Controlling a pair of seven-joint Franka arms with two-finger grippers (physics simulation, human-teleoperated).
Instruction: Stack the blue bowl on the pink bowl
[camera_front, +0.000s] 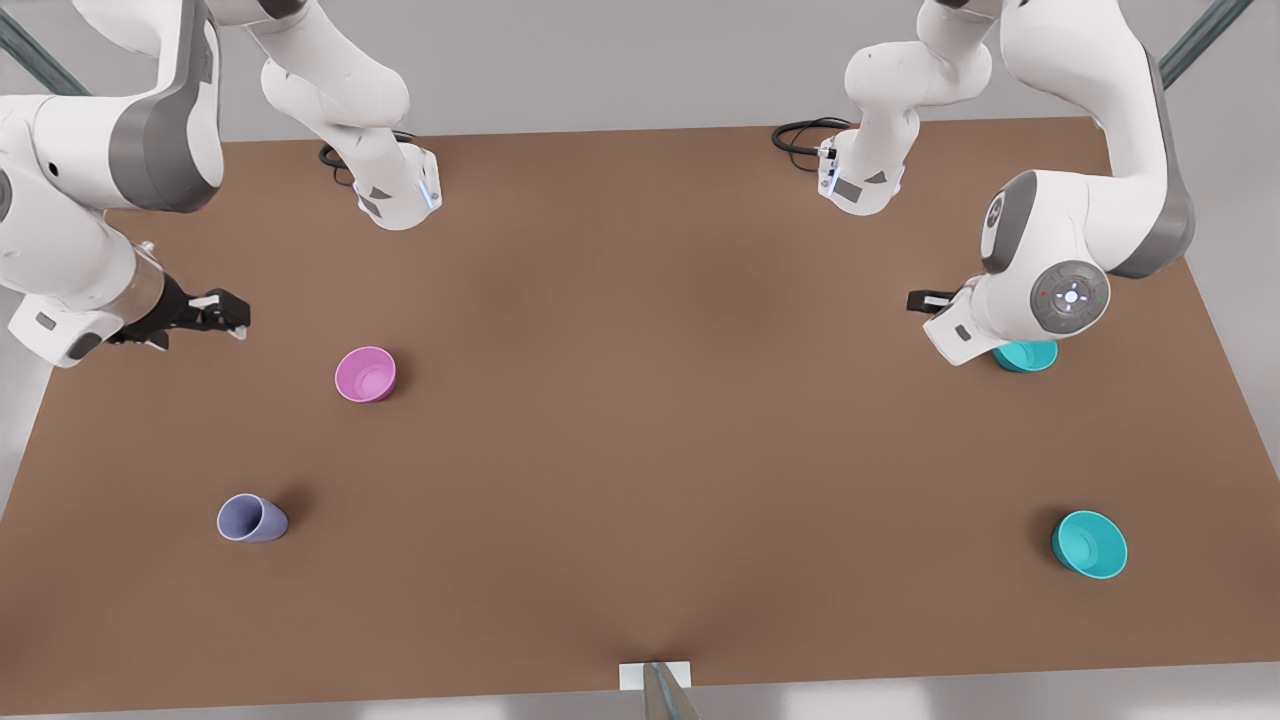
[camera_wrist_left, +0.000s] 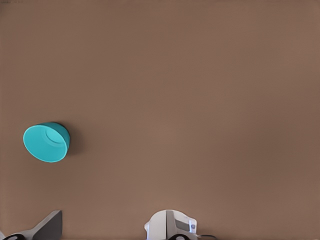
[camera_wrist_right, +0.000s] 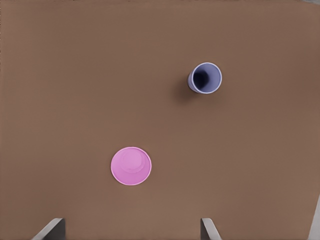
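The pink bowl (camera_front: 366, 374) stands upright on the brown table (camera_front: 640, 330), toward the front view's left. In the right wrist view the pink bowl (camera_wrist_right: 131, 165) lies just ahead of my right gripper (camera_wrist_right: 130, 231), which is open and holds nothing. That right gripper (camera_front: 236, 314) hovers left of the pink bowl in the front view. Two look-alike blue bowls stand on the front view's right. One blue bowl (camera_front: 1028, 356) is half hidden under the arm of my left gripper (camera_front: 922, 300). The other blue bowl (camera_front: 1090, 544) sits nearer the front edge. One blue bowl (camera_wrist_left: 45, 142) appears in the left wrist view.
A lavender-blue cup (camera_front: 251, 518) stands near the front left, and the cup (camera_wrist_right: 205, 78) is beyond the pink bowl in the right wrist view. Both arm bases (camera_front: 400, 195) (camera_front: 860, 180) stand at the table's far edge. A small white bracket (camera_front: 655, 676) is at the front edge.
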